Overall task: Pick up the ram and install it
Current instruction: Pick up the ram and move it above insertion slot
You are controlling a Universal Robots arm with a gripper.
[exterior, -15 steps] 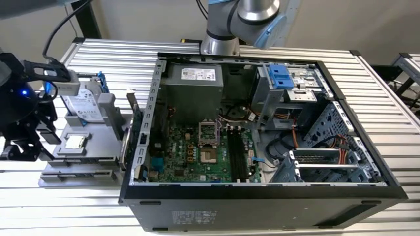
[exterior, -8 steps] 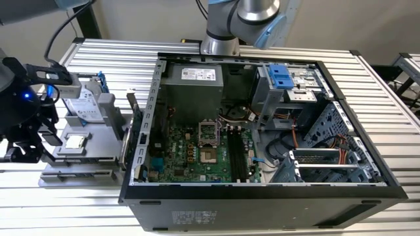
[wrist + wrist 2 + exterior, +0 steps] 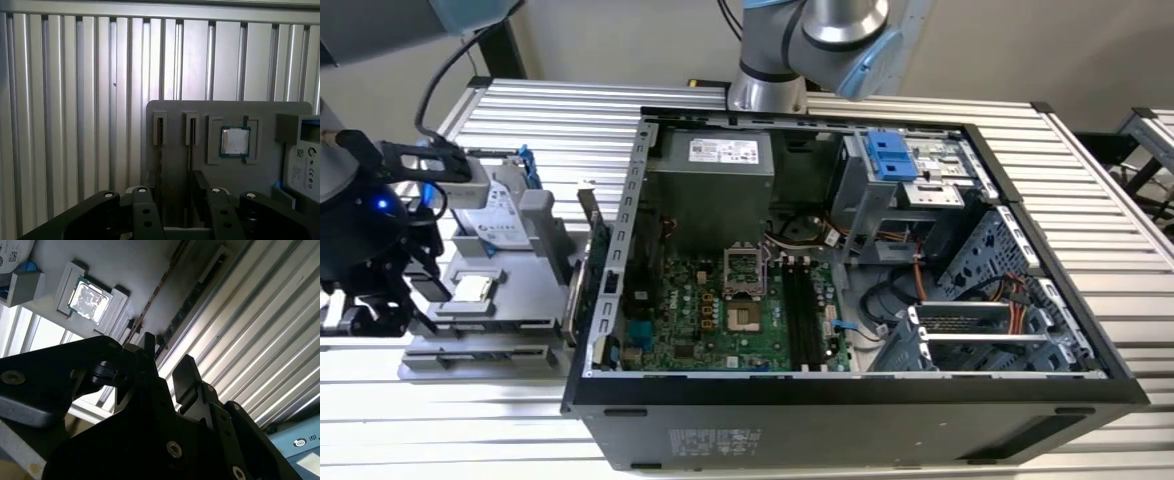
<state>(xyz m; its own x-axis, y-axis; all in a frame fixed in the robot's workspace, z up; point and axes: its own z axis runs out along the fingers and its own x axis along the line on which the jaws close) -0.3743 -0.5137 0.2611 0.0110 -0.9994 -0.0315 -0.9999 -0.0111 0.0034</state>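
Edgewise, ram (image 3: 160, 131) slotted in grey holder (image 3: 200, 112), chip (image 3: 235, 141) in recess

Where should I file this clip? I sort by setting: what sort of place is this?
Probably a robotics lab bench for computer assembly: an open computer case on a slatted metal table, beside a parts fixture, near a robot arm.

The fingers (image 3: 147, 215) hang over a holder (image 3: 175, 112) lying on the table (image 3: 75, 100). Just ahead of them, a ram stick (image 3: 160, 132) and the other ram stick (image 3: 192, 132) stand on edge, side by side, in its slots. Beyond one finger's side a chip (image 3: 235, 141) sits in its pocket, with the hard drive (image 3: 302, 167) farther out. A computer case (image 3: 854, 420) stands to the exterior view's right of the fingers.
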